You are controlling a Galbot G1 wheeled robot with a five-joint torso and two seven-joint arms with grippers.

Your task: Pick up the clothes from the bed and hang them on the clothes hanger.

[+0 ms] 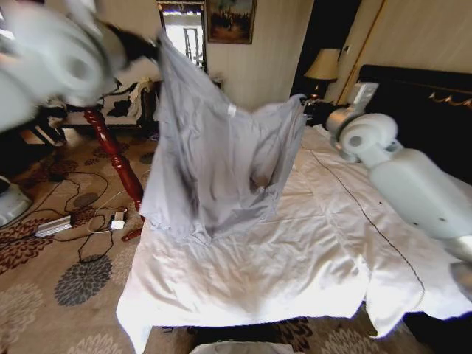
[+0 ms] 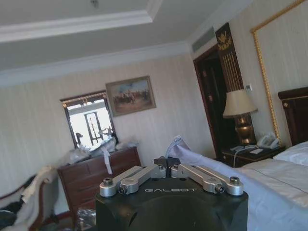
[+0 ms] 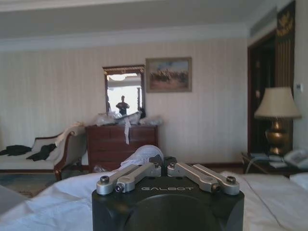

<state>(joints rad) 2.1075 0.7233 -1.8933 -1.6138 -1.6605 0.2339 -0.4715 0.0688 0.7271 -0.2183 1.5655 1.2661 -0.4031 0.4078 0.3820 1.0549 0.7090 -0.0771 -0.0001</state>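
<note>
The clothes (image 1: 214, 155), one light grey-blue garment, hang spread in the air above the bed (image 1: 310, 265), with the lower hem near the white duvet. My left gripper (image 1: 147, 46) is raised at the upper left, shut on one top corner; in the left wrist view my left gripper (image 2: 167, 164) has its fingers together and the clothes (image 2: 179, 145) bunch just past them. My right gripper (image 1: 304, 103) holds the other top corner over the bed. In the right wrist view my right gripper (image 3: 163, 162) is shut on a fold of the clothes (image 3: 144, 154). The clothes hanger is in view at the left, beside the bed.
The clothes hanger, a reddish-brown turned-wood stand (image 1: 116, 158), rises beside the bed's left edge. Cables and a power strip (image 1: 53, 226) lie on the patterned carpet. A black headboard (image 1: 420, 92), a lamp (image 1: 322, 66), a dresser (image 3: 122, 144) and a chaise with dark clothes (image 3: 43, 151) stand farther off.
</note>
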